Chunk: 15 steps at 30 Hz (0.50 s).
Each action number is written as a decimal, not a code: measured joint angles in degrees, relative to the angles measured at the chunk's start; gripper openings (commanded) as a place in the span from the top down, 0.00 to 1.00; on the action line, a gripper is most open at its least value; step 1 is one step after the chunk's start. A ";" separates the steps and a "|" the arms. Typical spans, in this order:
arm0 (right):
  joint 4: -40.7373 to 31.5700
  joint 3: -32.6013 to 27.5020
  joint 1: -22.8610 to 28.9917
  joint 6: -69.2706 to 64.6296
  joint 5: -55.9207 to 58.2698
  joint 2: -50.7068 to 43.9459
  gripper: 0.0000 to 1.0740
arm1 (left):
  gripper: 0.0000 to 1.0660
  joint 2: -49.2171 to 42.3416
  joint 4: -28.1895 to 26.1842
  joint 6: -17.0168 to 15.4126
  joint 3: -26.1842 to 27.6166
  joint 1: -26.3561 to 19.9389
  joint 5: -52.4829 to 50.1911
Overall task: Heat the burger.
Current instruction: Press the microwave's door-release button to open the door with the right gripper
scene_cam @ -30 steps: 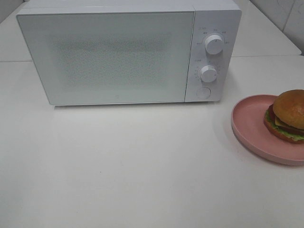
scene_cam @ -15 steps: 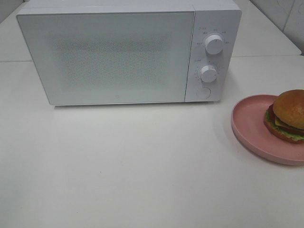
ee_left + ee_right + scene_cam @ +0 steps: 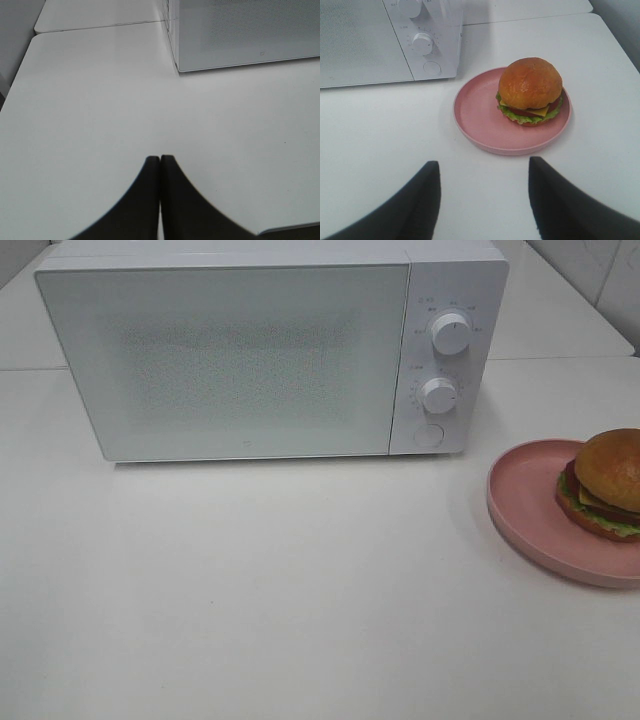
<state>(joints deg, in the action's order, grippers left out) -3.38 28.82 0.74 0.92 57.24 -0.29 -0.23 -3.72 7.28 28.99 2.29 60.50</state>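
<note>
We judge that the job has barely begun. The microwave (image 3: 270,350) stands at the back of the tabletop (image 3: 300,590) with its wide frosted door (image 3: 220,360) shut, so opening it looks like the step in hand. To the right of the oven and a little nearer us, close beside it, the pink plate (image 3: 525,505) carries the burger (image 3: 608,480), which sits upright toward the plate's right side.

The left tool (image 3: 160,159) hangs over bare tabletop off the oven's left corner. Its fingers are clenched together with nothing between them, and it should leave the door room to swing. The right tool (image 3: 484,164) is released, jaws standing wide and empty, and it faces the plate from the near side. We would send it to the control panel first. Below the two knobs (image 3: 451,333) is a round button (image 3: 428,435), which we take for the door release, and one short, square push there should do. A glancing push could slide the whole oven back. When the lift comes, we would take the plate by its near rim rather than squeeze the glossy bun, and keep it level so the layers do not slide.

The tabletop is white, matte and uncluttered, with a thin seam running behind the oven where two panels meet. Past the far right corner we see a sliver of pale tiled wall (image 3: 600,270), and little else of the room shows.
</note>
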 measured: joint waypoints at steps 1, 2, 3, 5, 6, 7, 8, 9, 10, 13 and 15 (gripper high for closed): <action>0.00 0.00 0.00 0.00 0.00 0.00 0.51 | 1.00 0.00 0.00 0.00 0.00 0.00 0.00; 0.00 0.00 0.00 0.00 0.00 0.00 0.51 | 1.00 0.00 0.00 0.00 0.00 0.00 0.00; 0.00 0.00 0.00 0.00 0.00 0.00 0.51 | 1.00 0.00 0.00 0.00 0.00 0.00 0.00; 0.00 0.00 0.00 0.00 0.00 0.00 0.51 | 1.00 0.00 0.00 0.00 0.00 0.00 0.00; 0.00 0.00 0.00 0.00 0.00 0.00 0.51 | 1.00 0.00 0.00 0.00 0.00 0.00 0.00; 0.00 0.00 0.00 0.00 0.00 0.00 0.51 | 1.00 0.00 0.00 0.00 0.00 0.00 0.00; 0.00 0.00 0.00 0.00 0.00 0.00 0.51 | 1.00 0.00 0.00 0.00 0.00 0.00 0.00; 0.00 0.00 0.00 0.00 0.00 0.00 0.51 | 1.00 0.00 0.00 0.00 0.00 0.00 0.00; 0.00 0.00 0.00 0.00 0.00 0.00 0.51 | 1.00 0.00 0.00 0.00 0.00 0.00 0.00; 0.00 0.00 0.00 0.00 0.00 0.00 0.51 | 1.00 0.00 0.00 0.00 0.00 0.00 0.00; 0.00 0.00 0.00 0.00 0.00 0.00 0.51 | 1.00 0.00 0.00 0.00 0.00 0.00 0.00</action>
<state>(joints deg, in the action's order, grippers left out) -3.38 28.82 0.74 0.92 57.24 -0.29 -0.23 -3.72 7.28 28.99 2.29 60.50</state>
